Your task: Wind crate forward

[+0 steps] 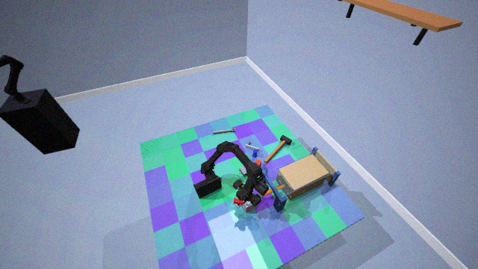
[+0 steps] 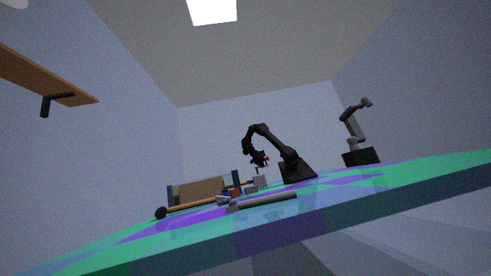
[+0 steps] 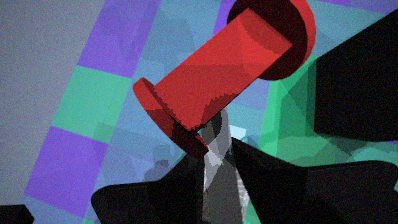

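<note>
The hand [image 1: 251, 203] [image 2: 261, 162] [image 3: 215, 142] grips the winch handle [image 1: 238, 202] [image 2: 267, 159] [image 3: 215, 75] by its grey metal arm, probably rigid and light; its smooth red knob might slip or spin, so the arm suits better

You have 3 views. The top one looks steeply down from high in the room, tilted rather than plumb, taking in the whole arm [image 1: 225, 147] [image 2: 274, 138], the crate [image 1: 303, 172] [image 2: 201, 189], most of the desk [image 1: 194, 226] [image 2: 280, 238] [image 3: 102, 102] and 2 walls. Your exterior view sits low at the desk's edge, rolled, facing slightly upward across it to the ceiling; the arm is well back. Your wrist view rides close behind the end effector [image 3: 217, 155], facing its fingertips; all 3 share the desk's coloured squares.
</note>
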Available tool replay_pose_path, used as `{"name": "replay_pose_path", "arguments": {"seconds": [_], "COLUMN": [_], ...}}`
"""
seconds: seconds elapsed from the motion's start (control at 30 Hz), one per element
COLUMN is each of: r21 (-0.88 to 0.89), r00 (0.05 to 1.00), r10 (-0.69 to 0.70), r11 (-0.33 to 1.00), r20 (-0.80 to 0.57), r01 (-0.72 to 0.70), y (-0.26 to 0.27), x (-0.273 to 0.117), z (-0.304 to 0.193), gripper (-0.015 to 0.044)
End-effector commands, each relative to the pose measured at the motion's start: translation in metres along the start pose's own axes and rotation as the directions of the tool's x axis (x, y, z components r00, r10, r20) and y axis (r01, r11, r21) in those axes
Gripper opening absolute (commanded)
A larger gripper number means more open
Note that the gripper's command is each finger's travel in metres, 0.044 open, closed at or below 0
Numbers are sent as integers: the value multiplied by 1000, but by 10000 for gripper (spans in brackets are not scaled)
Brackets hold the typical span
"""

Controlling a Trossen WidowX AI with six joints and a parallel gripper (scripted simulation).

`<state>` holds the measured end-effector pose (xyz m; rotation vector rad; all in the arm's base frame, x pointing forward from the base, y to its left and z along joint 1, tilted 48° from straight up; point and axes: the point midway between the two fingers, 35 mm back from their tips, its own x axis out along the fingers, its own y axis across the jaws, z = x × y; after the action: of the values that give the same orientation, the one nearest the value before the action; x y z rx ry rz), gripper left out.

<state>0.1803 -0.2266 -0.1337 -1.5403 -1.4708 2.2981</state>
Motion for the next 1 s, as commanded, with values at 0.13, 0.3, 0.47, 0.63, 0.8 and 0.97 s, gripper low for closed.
{"name": "replay_pose_path", "arguments": {"seconds": [0.13,0.3,0.47,0.63,0.8,0.97], "r21": [7,7,7,7,7,7], "r00": [1000,1000,1000,1000,1000,1000], "r10": [8,8,8,8,8,7], "r11": [1000,1000,1000,1000,1000,1000], "r20": [-2,-3,-2,-2,-2,-3], "r01": [-8,-8,-8,-8,-8,-7], "y": [3,3,3,1,1,1], "x": [-1,5,2,-2,3,7], "z": [-1,-4,-3,0,-2,-4], "gripper": [0,0,0,0,0,0]}}
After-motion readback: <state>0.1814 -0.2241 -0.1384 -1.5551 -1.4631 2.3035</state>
